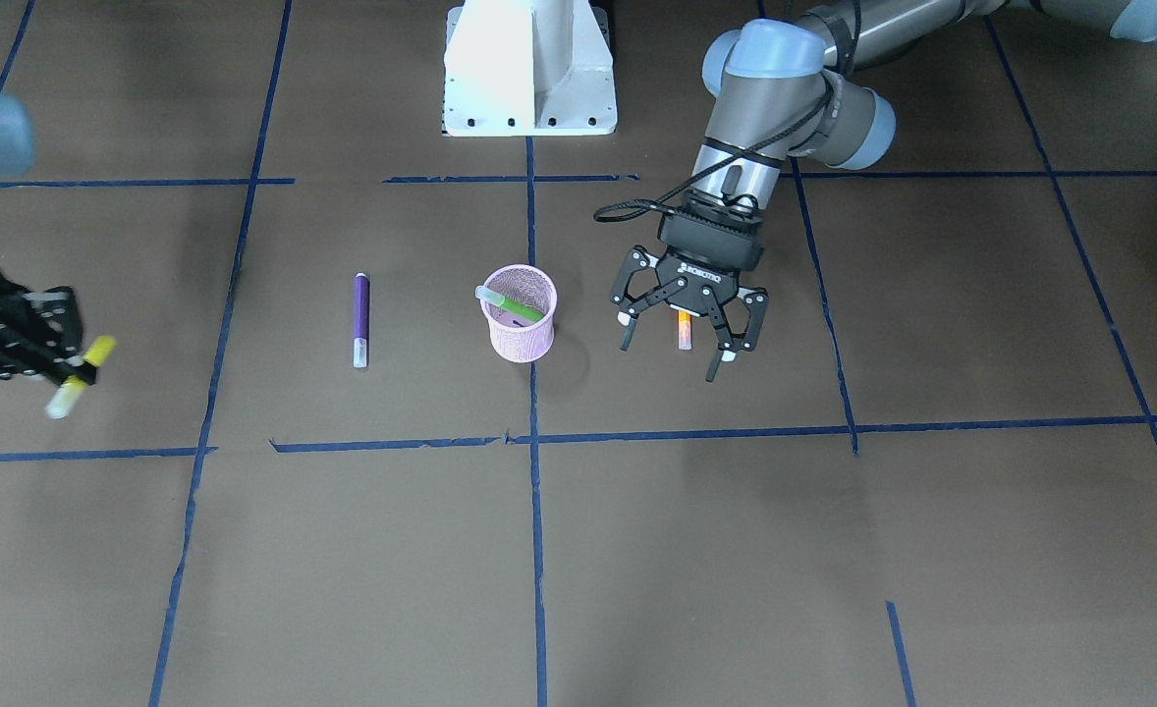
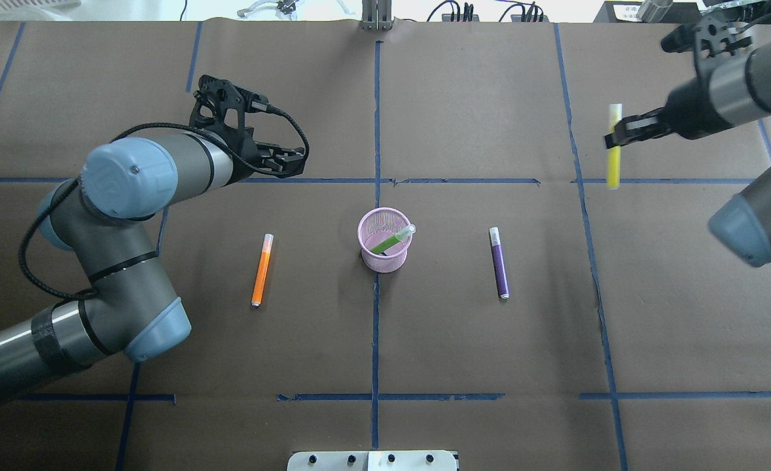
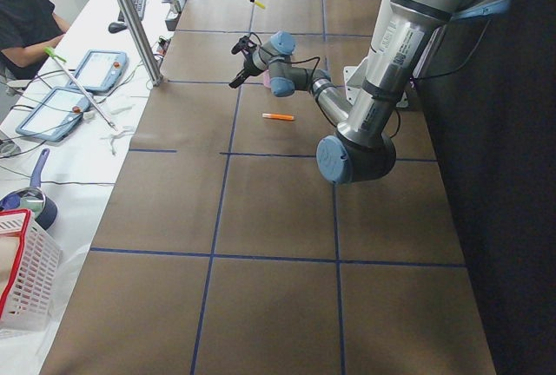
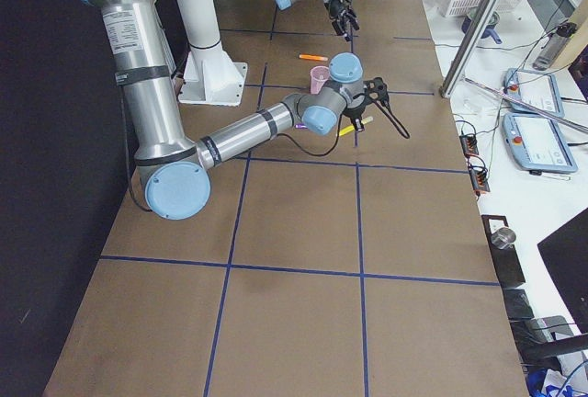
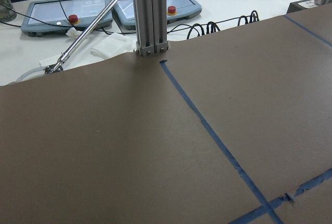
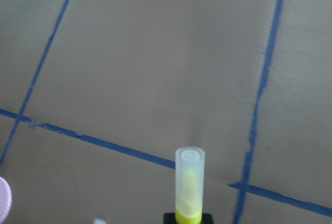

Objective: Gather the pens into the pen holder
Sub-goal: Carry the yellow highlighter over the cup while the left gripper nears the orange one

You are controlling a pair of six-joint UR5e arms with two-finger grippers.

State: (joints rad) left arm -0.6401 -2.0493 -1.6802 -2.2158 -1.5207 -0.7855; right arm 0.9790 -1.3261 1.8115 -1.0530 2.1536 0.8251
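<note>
The pink mesh pen holder stands upright at the table's middle with a green pen leaning inside it. An orange pen lies flat to its left in the overhead view, and a purple pen lies flat to its right. My left gripper hangs open above the table near the orange pen, touching nothing. My right gripper is raised at the far right, shut on a yellow pen with a pale cap. The left wrist view shows bare table and the things beyond its edge.
Blue tape lines cross the brown table cover. The white robot base stands at the table's robot side. Beyond the far edge are an aluminium post, tablets and cables. A person sits at the side bench.
</note>
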